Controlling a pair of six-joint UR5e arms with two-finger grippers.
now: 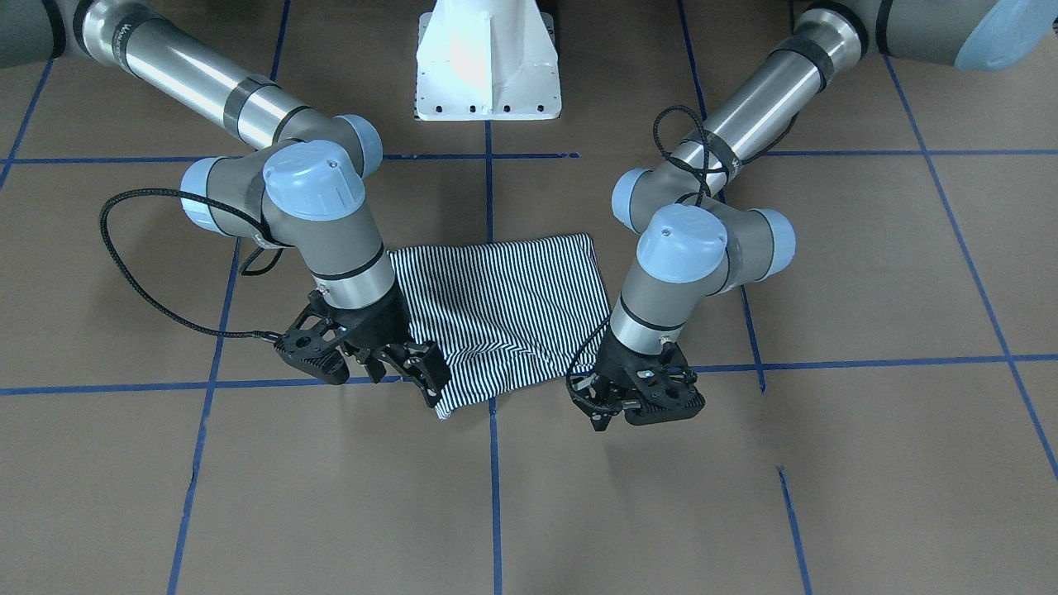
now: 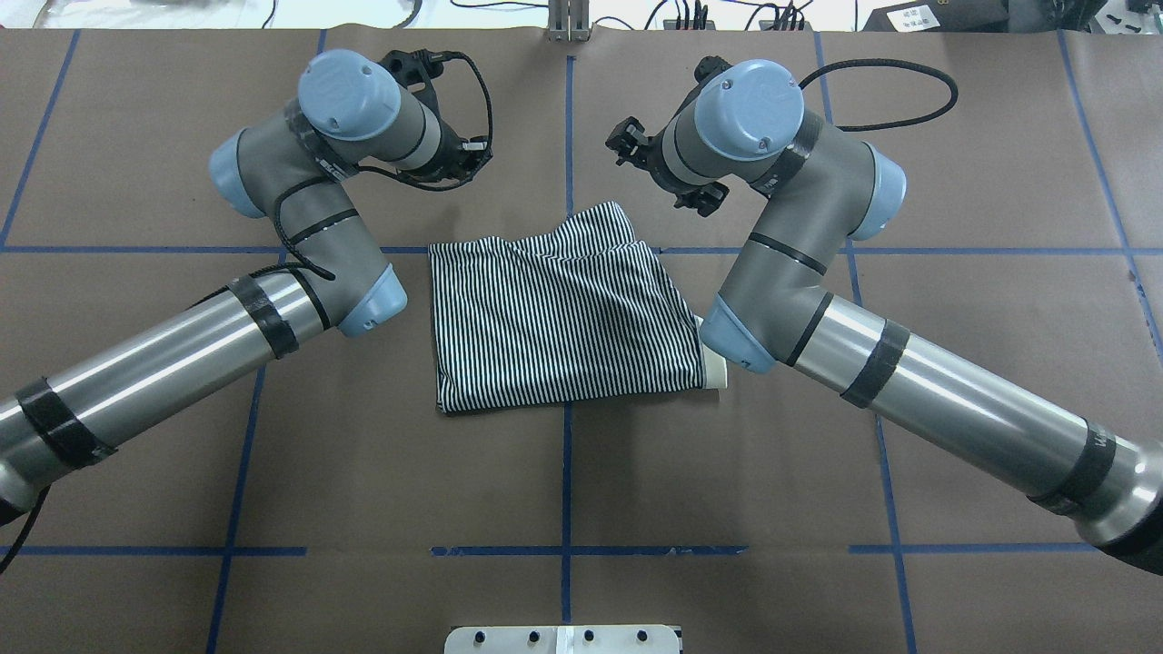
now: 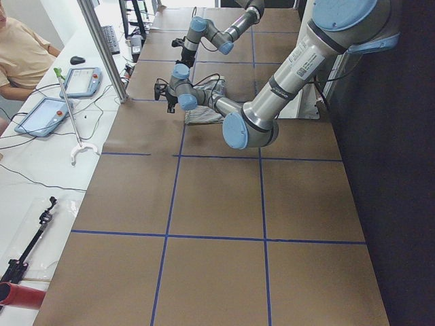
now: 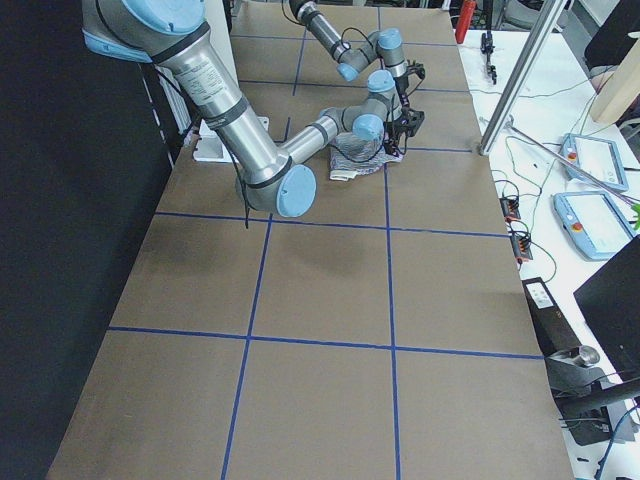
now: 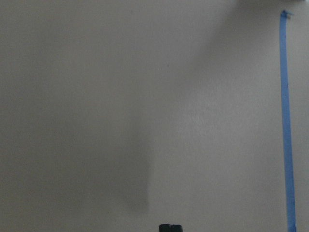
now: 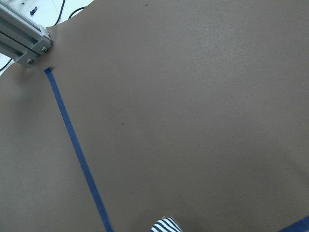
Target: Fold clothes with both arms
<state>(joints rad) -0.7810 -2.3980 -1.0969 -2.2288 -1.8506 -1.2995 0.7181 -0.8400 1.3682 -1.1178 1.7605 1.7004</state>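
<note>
The striped clothes (image 2: 554, 318) lie folded into a rough rectangle at the table's middle, also seen in the front-facing view (image 1: 496, 306). A cream collar edge (image 2: 715, 371) pokes out beside the right arm's elbow. My right gripper (image 1: 417, 370) hovers open at the shirt's far corner, and that striped corner (image 6: 166, 225) shows at the bottom of the right wrist view. Just past the other far corner, my left gripper (image 1: 597, 401) hangs shut with nothing in it. From overhead, both the left gripper (image 2: 450, 136) and the right gripper (image 2: 661, 171) sit beyond the shirt's far edge.
Blue tape lines (image 2: 567, 136) grid the brown table. The white pedestal base (image 1: 488, 62) stands on the robot's side. An aluminium post (image 3: 102, 47), tablets (image 3: 41, 115) and a seated person (image 3: 20, 54) are at the operators' side.
</note>
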